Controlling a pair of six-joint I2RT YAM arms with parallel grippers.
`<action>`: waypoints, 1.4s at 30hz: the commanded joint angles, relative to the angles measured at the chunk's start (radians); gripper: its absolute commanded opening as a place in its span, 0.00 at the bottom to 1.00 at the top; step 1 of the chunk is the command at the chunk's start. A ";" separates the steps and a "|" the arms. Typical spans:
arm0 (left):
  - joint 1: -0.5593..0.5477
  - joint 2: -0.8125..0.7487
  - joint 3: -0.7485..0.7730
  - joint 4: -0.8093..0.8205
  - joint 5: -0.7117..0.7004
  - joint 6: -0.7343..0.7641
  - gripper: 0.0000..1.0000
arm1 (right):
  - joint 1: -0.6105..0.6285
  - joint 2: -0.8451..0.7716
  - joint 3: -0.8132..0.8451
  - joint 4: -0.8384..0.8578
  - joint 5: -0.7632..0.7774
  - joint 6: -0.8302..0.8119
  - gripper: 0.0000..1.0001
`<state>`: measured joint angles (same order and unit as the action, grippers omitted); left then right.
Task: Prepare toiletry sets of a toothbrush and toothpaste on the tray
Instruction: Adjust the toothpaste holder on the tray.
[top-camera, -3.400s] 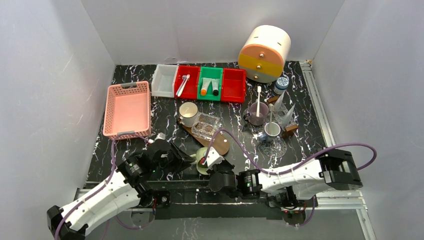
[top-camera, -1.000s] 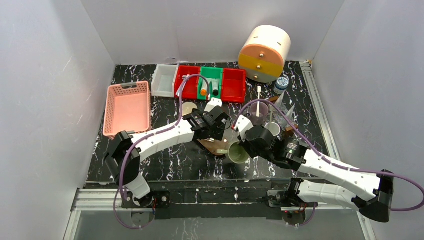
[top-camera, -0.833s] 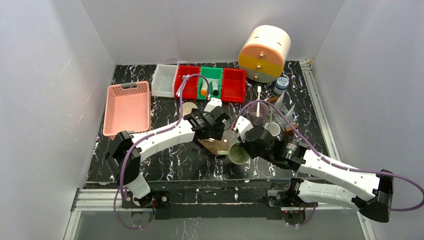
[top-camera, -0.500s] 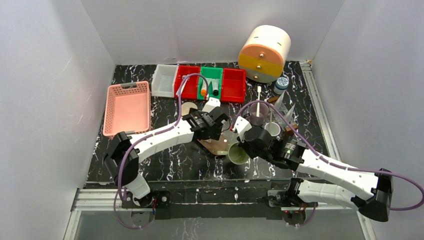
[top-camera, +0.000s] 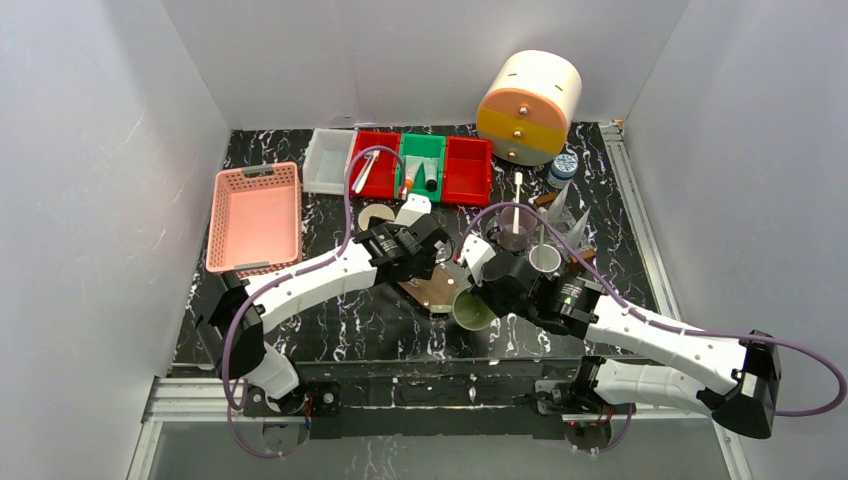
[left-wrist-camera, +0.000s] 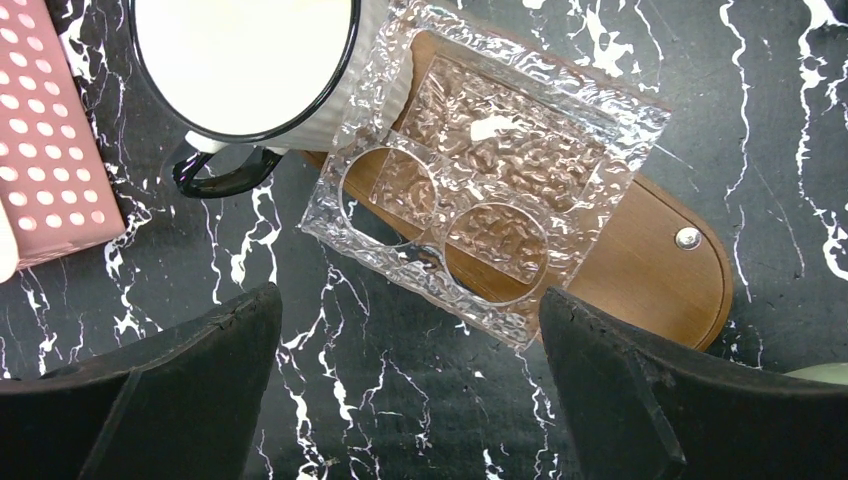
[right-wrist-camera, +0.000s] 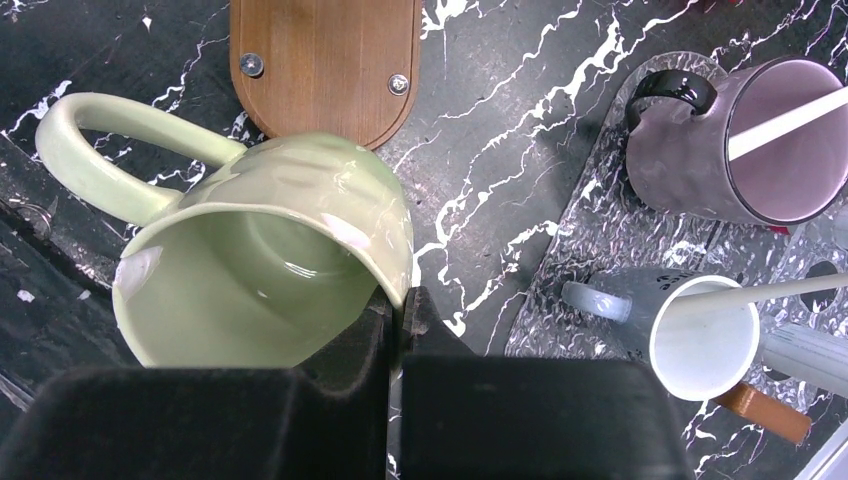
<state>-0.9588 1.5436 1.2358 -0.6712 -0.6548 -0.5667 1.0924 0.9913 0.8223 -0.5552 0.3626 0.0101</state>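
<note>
A clear textured tray lies on a wooden board, right under my open left gripper, which holds nothing. A white toothbrush lies in a red bin. Two small toothpaste tubes with an orange and a dark cap sit in the green bin. My right gripper is shut on the rim of a pale green mug, tilted just off the board's near end. A purple mug and a white mug each hold a white toothbrush on a second clear tray.
A cream mug with a black rim touches the tray's far left corner. A pink basket stands at the left, with a white bin and another red bin in the back row. A round drawer unit stands at the back right.
My left gripper has moved towards the back and stays open. My right gripper has carried the green mug slightly right, away from the near edge.
</note>
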 joint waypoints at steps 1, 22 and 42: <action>0.000 -0.049 -0.023 -0.035 -0.035 -0.025 0.98 | -0.009 -0.005 0.050 0.104 -0.004 -0.009 0.01; 0.000 -0.050 -0.036 0.007 0.114 0.025 0.98 | -0.015 -0.022 0.040 0.106 -0.011 -0.033 0.01; 0.000 -0.021 -0.045 -0.053 -0.044 -0.003 0.98 | -0.021 0.004 0.054 0.118 -0.019 -0.050 0.01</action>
<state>-0.9588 1.5181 1.2030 -0.6819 -0.6235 -0.5552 1.0786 1.0035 0.8223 -0.5423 0.3508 -0.0307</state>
